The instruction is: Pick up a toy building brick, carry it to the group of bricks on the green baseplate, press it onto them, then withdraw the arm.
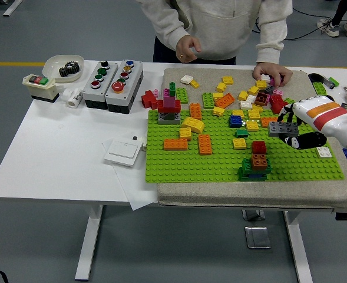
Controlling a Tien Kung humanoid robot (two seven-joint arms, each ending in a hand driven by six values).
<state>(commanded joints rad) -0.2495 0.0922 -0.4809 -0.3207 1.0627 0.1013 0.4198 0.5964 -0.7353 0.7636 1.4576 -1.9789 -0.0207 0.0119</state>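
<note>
- The robot's right hand (291,131) comes in from the right edge, its fingers closed around a grey brick (283,129) held well above the green baseplate (185,162).
- The likely target, a small stack of bricks (256,159) (brown on green, with red behind the brown), sits near the baseplate's front edge, left of and nearer than the hand.
- A person's hand (271,73) rests among loose bricks at the far side of the desk (55,153).
- Risk: a misaligned press could topple the stack, or the brick could slip from the fingers.
- The left hand is out of view.
</note>
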